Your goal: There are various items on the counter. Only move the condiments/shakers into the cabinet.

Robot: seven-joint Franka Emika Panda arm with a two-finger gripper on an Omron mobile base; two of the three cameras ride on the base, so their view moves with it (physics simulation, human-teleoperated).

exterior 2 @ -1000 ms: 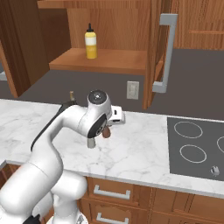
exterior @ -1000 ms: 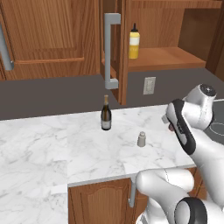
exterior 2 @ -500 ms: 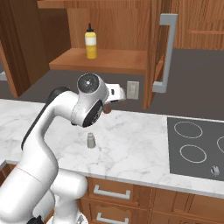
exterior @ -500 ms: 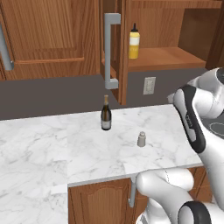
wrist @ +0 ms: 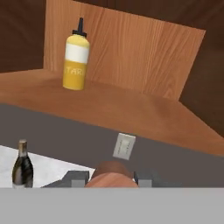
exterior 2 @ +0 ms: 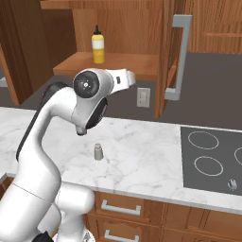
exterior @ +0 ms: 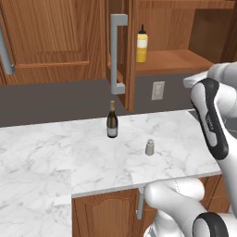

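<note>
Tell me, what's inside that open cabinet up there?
A yellow bottle stands upright on the cabinet shelf, near the back wall. The rest of the visible shelf is bare wood; the door hides its left end in the left view.

I see dark grey wall (exterior: 55, 99), white outlet (exterior 2: 143, 97) on it, black cooktop (exterior 2: 212, 160) at right.

A kitchen, white marble counter (exterior: 46, 157), brown wooden cabinet (exterior: 166, 60), black stove top (exterior 2: 212, 158), drawers below
</note>
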